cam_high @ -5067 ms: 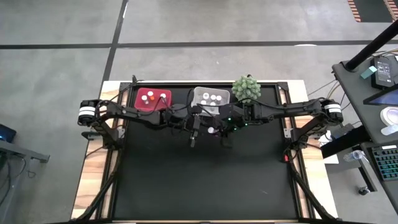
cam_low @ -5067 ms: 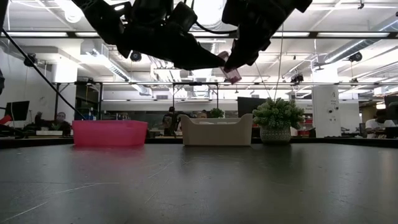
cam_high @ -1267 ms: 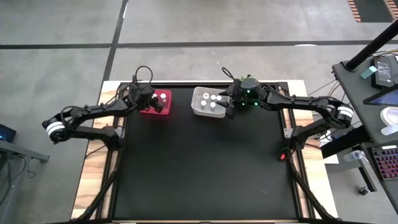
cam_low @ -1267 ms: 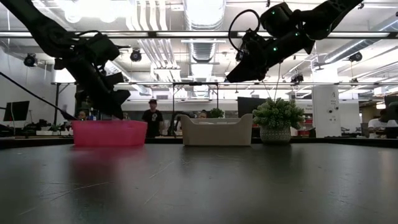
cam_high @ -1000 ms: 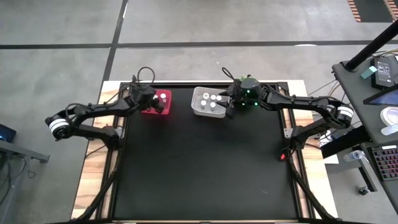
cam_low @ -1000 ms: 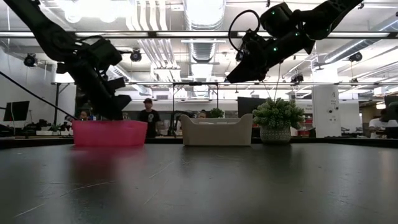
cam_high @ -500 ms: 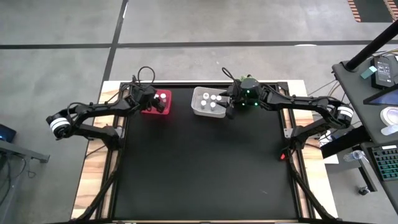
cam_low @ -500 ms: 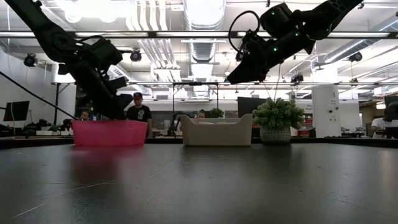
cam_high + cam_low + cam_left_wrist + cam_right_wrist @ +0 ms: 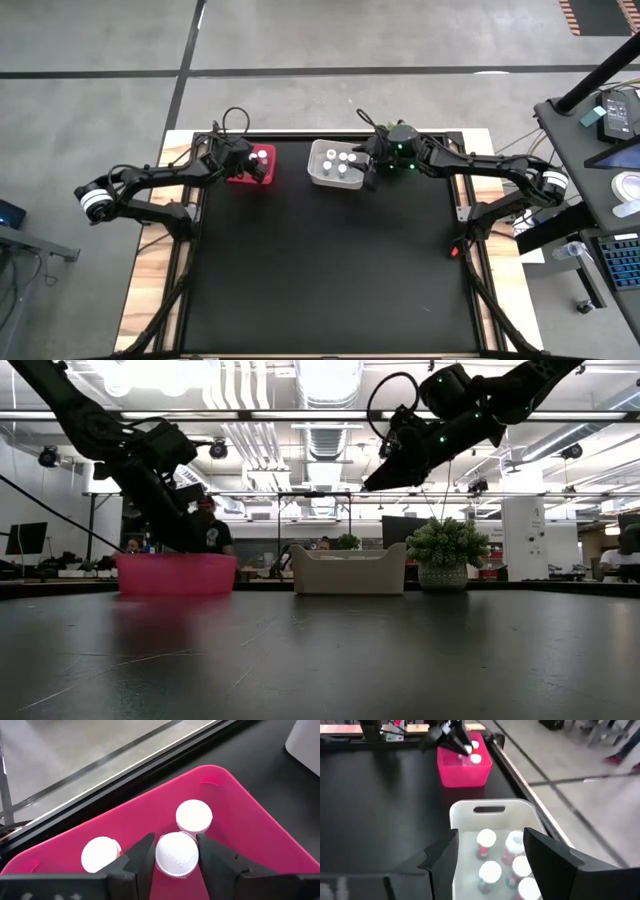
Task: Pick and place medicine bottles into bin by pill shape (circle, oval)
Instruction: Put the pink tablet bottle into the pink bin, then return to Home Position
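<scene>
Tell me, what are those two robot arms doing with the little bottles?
They are sorting medicine bottles into two bins. The left gripper is down in the pink bin with a white-capped bottle between its fingers, beside two bottles already standing there. The right gripper hangs open and empty over the white bin, which holds five bottles. A small green plant sits next to the white bin.
</scene>
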